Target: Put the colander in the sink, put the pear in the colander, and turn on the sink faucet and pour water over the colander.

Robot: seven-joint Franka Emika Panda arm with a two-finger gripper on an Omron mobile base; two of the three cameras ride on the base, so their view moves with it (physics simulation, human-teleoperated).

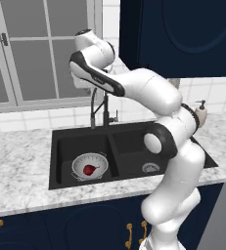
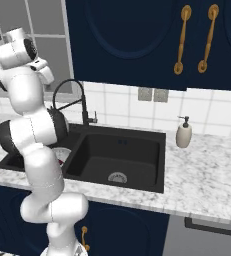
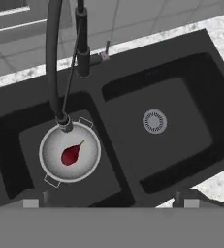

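From my hand camera I look down on the sink [image 3: 133,97]. My gripper [image 3: 108,202] is spread wide and holds nothing; its tips sit at the bottom edge, well above the basins. The colander [image 3: 70,152] sits in the basin below and left of my hand, with the pear [image 3: 71,155] lying inside it. The faucet [image 3: 53,63] arches over that basin, its spout end at the colander's far rim. The other basin has a silver drain [image 3: 154,121].

I see a soap bottle [image 2: 184,134] upright on the marbled counter [image 2: 207,170], navy cabinets [image 2: 137,35] above, window [image 1: 31,49] behind.
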